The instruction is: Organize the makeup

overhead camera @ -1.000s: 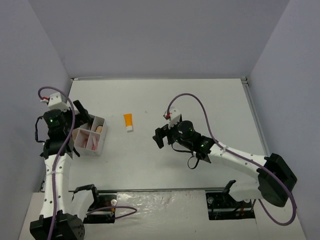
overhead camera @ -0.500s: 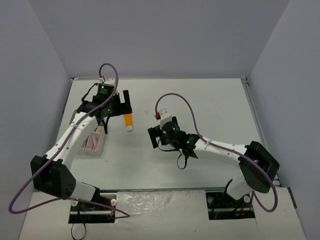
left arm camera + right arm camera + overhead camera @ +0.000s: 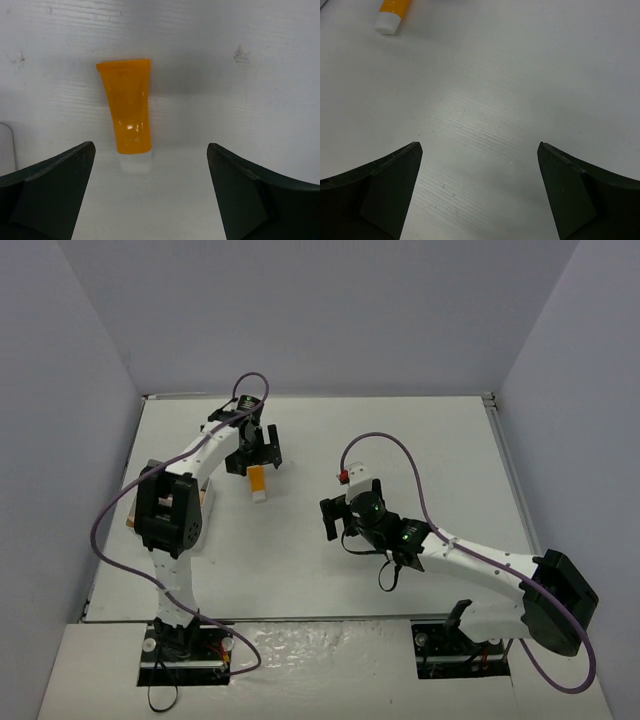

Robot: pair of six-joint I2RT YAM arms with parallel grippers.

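The orange tube (image 3: 127, 105) lies flat on the table (image 3: 400, 440), left of centre, with its white cap (image 3: 136, 164) toward the arm bases. Expect it to be light, soft and slick, so pinch it gently across the mid-body, not on the cap or the thin crimped end. Your left gripper (image 3: 150, 146) hangs above it, spread wide and holding nothing. The right gripper (image 3: 479, 145) is also spread and empty, well apart to the right. A second ago the left gripper was at the table's left edge; it has swung over the tube, which hasn't moved.
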